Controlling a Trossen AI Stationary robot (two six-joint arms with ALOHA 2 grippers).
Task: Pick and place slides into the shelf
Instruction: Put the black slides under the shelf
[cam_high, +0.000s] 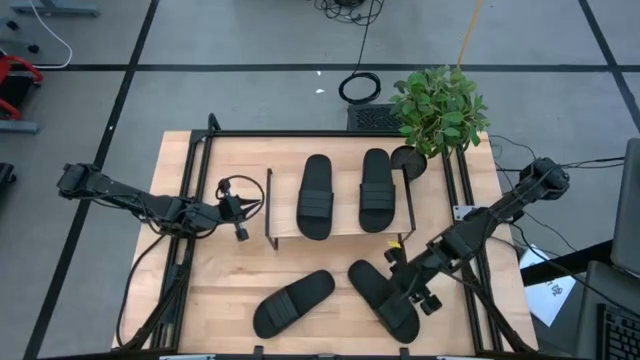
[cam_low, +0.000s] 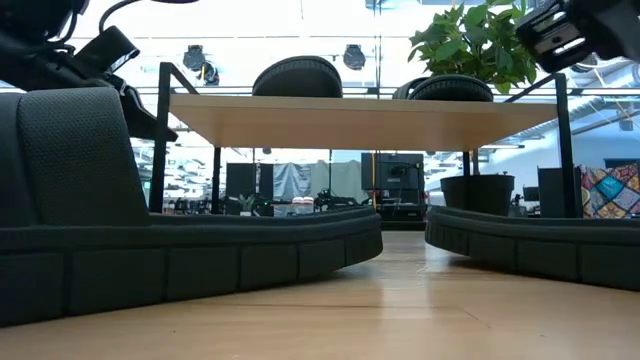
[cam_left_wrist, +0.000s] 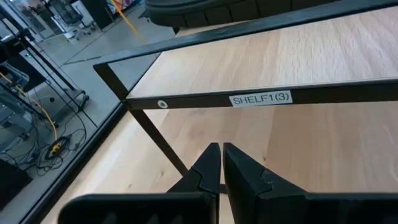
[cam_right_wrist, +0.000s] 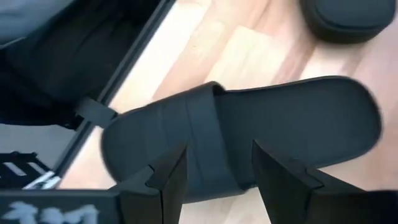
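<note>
The shelf (cam_high: 340, 235) stands mid-table, its light wood top board (cam_low: 370, 115) carrying two black slides (cam_high: 315, 195) (cam_high: 377, 190). Two more slides lie flat on the table near its front edge, one on the left (cam_high: 293, 302) and one on the right (cam_high: 383, 298). My right gripper (cam_high: 402, 278) hovers open over the right one; in the right wrist view its fingers (cam_right_wrist: 219, 149) stand on either side of that slide's strap (cam_right_wrist: 205, 134). My left gripper (cam_high: 240, 215) is shut beside the shelf's left end, facing the labelled frame bar (cam_left_wrist: 261, 98).
A potted plant (cam_high: 440, 105) stands at the shelf's far right corner. Black frame rails (cam_high: 190, 200) run along the table's left and right sides. Bare wood (cam_high: 230, 270) lies between the left slide and the left rail. Cables lie on the floor beyond the table.
</note>
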